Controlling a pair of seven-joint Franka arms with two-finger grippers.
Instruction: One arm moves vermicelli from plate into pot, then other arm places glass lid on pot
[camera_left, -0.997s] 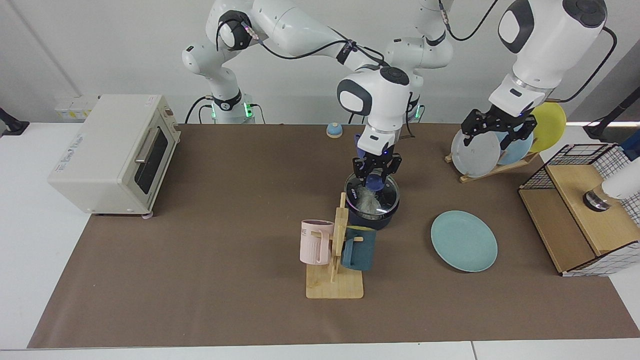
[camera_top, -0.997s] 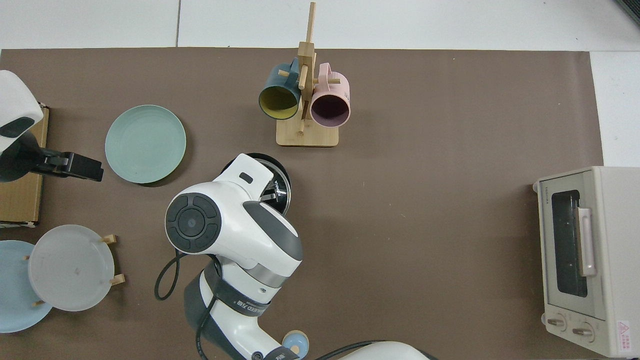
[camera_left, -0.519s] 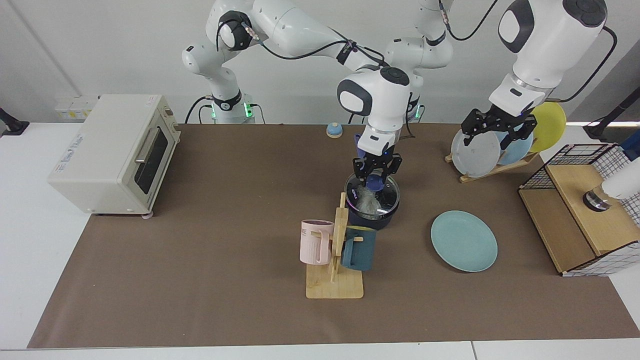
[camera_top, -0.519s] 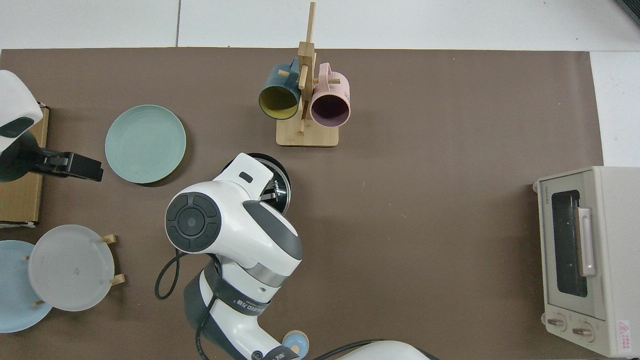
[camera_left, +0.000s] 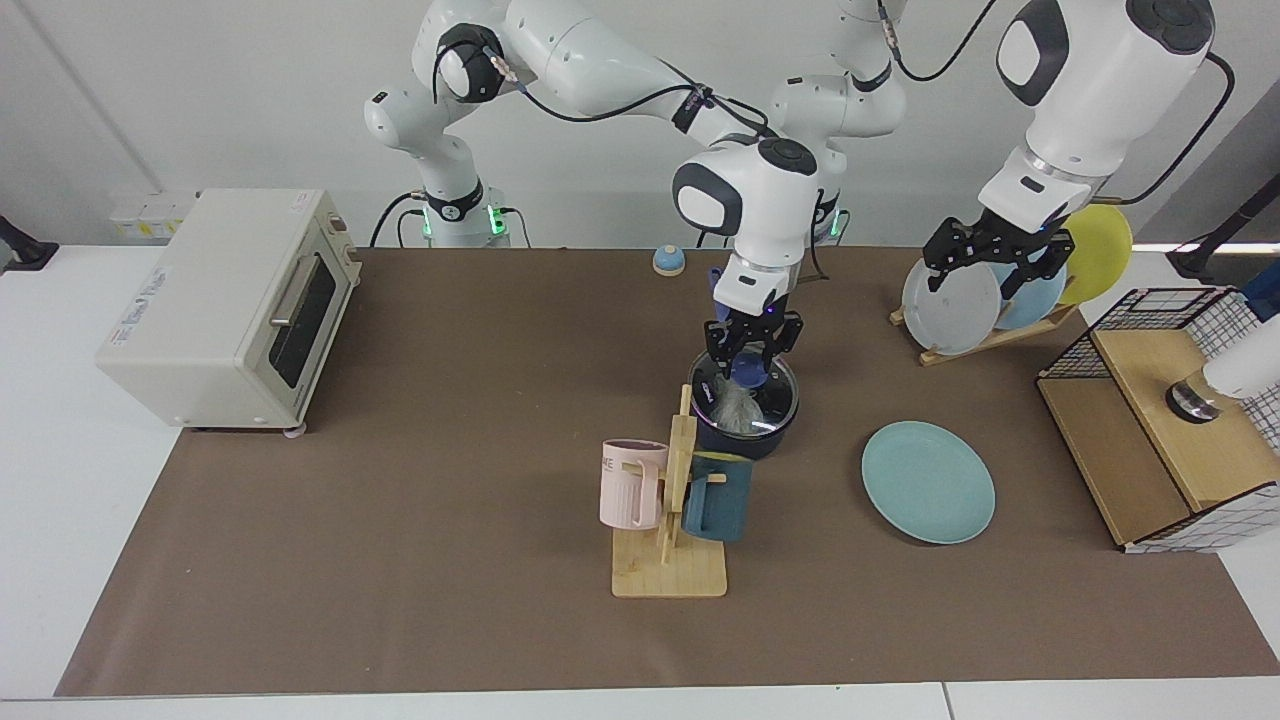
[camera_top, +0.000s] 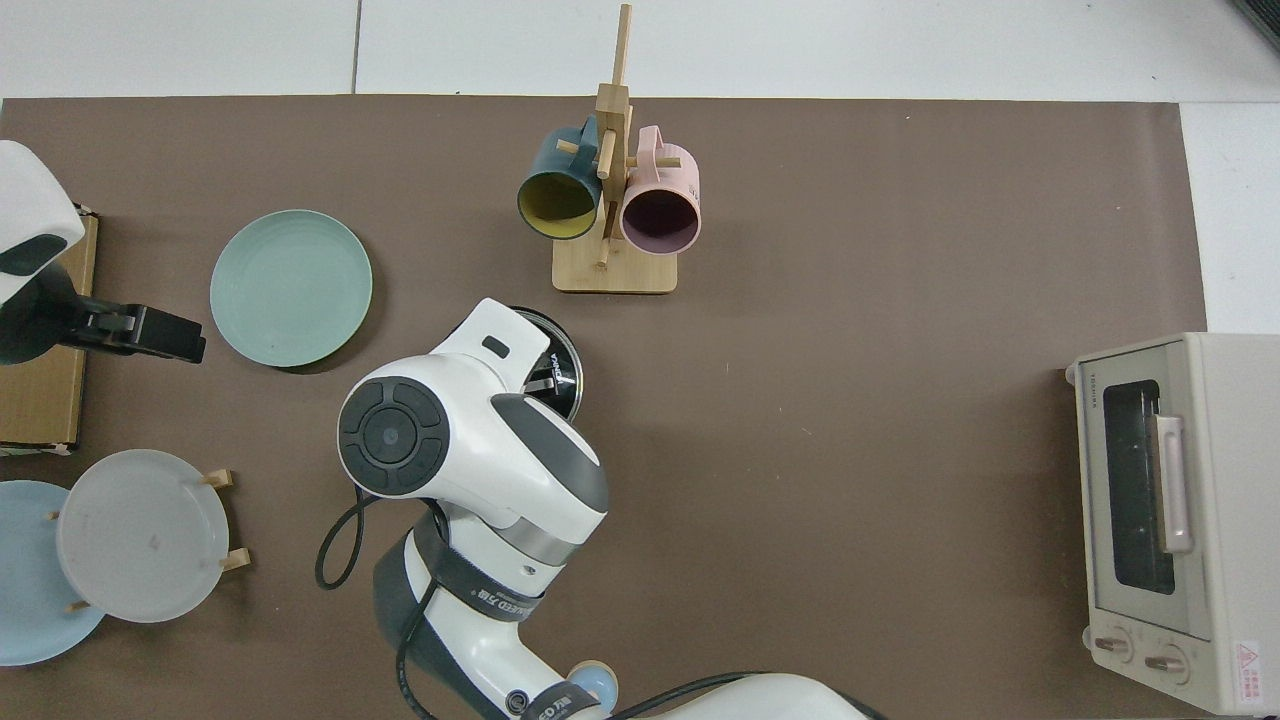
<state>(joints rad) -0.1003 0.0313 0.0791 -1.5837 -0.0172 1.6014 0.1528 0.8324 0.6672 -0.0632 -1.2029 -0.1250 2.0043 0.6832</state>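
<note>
The dark navy pot (camera_left: 745, 440) stands mid-table behind the mug rack, with the glass lid (camera_left: 775, 398) resting on it. Whitish vermicelli (camera_left: 738, 408) shows through the glass. My right gripper (camera_left: 751, 350) is closed on the lid's blue knob (camera_left: 748, 372), holding it. The teal plate (camera_left: 928, 482) lies bare to the pot's right. My left gripper (camera_left: 975, 280) waits open in the air by the plate rack. In the top view the right arm hides most of the lid (camera_top: 562, 362); the plate (camera_top: 290, 287) and the left gripper (camera_top: 190, 345) show.
A wooden mug rack (camera_left: 670, 560) with a pink mug (camera_left: 630, 485) and a dark teal mug (camera_left: 715, 500) stands just in front of the pot. A toaster oven (camera_left: 230, 305) sits far left, a plate rack (camera_left: 985, 300) back right, a wire-and-wood crate (camera_left: 1170, 430) right.
My right gripper still holds the lid's knob; the lid stays on the pot. The left arm has not moved.
</note>
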